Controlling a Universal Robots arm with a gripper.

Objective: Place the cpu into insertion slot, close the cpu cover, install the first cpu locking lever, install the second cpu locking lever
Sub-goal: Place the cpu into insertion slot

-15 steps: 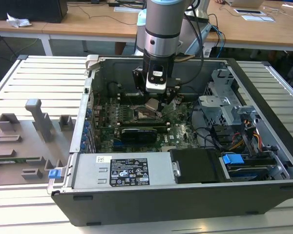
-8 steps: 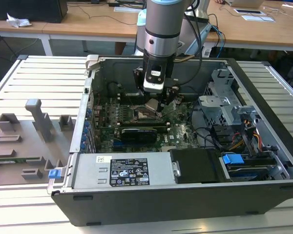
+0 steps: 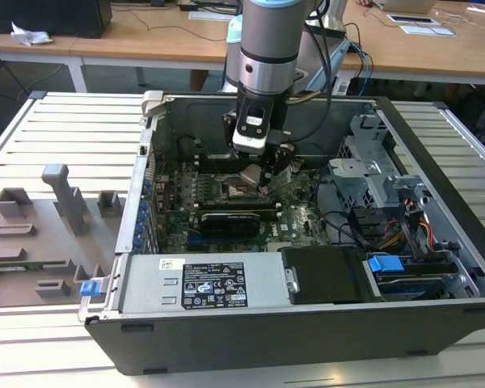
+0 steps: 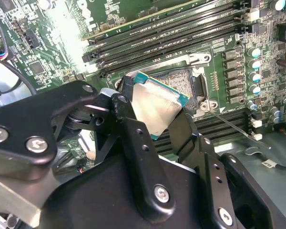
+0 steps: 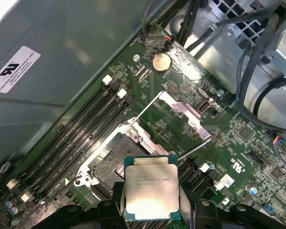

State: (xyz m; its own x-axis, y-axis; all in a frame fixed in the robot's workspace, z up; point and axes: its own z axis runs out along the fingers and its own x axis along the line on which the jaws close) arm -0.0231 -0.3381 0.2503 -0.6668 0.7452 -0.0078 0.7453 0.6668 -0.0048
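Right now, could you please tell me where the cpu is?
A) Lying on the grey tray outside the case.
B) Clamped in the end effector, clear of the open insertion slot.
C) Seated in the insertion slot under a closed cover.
B: in the first wrist view the end effector grips the cpu, the insertion slot lies bare and the cpu cover stands open.

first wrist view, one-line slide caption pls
Gripper holds the cpu over the bare insertion slot, with the cpu cover open.
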